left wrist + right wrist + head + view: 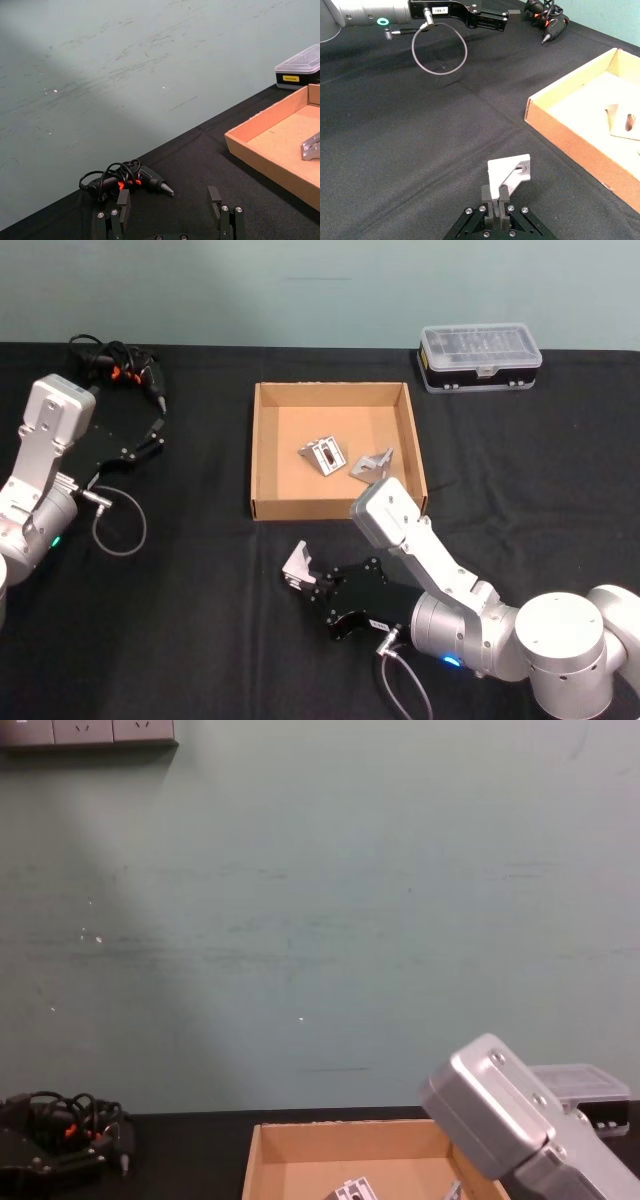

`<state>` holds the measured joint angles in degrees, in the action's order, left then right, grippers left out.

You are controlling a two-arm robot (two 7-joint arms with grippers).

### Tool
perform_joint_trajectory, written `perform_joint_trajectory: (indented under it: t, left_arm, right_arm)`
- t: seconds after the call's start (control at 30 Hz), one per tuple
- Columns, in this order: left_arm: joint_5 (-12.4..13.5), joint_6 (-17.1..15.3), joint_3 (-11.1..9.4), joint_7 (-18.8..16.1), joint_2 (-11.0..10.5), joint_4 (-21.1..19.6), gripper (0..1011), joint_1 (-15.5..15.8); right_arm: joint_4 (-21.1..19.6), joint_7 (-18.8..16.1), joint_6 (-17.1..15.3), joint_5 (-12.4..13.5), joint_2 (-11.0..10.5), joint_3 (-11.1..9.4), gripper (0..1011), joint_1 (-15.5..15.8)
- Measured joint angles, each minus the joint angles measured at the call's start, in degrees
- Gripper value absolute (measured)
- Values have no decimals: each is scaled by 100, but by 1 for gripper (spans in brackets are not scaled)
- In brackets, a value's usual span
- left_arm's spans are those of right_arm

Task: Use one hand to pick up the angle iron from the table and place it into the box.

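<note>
Inside the box [262,450] lie two angle irons [323,455], one partly hidden behind the right arm's casing. Near the box's front wall, the right gripper [305,578] is clamped on a third angle iron [297,566], low over the black table [180,620]. At the table's left side, the left gripper [153,438] hangs with jaws apart.

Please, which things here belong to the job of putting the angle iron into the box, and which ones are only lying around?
Belong to the job:
- silver metal angle iron, gripped by the black right gripper
- wide shallow tan cardboard box
- two silver angle irons already inside it

Only lying around:
- black case with clear plastic lid
- black tool with orange-red parts and a black cable
- parked left gripper, open
</note>
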<state>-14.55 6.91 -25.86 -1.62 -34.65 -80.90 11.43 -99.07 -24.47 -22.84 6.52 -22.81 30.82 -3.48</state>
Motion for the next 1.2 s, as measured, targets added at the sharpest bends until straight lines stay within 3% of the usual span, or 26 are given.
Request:
perform_joint_trajectory:
  t: [0.43, 0.67, 0.93, 1.2]
  left_arm:
    - [0, 0, 0, 0, 0, 0, 1000, 0]
    - [0, 0, 0, 0, 0, 0, 1000, 0]
    - [0, 0, 0, 0, 0, 0, 1000, 0]
    - [0, 0, 0, 0, 0, 0, 1000, 0]
  right_arm:
    - [-451, 16, 33, 123, 26, -219, 75, -46]
    - [-544, 147, 206, 198, 100, -439, 75, -330]
    - [96, 288, 447, 59, 230, -530, 75, -826]
    - [952, 267, 622, -119, 498, -350, 75, -1302]
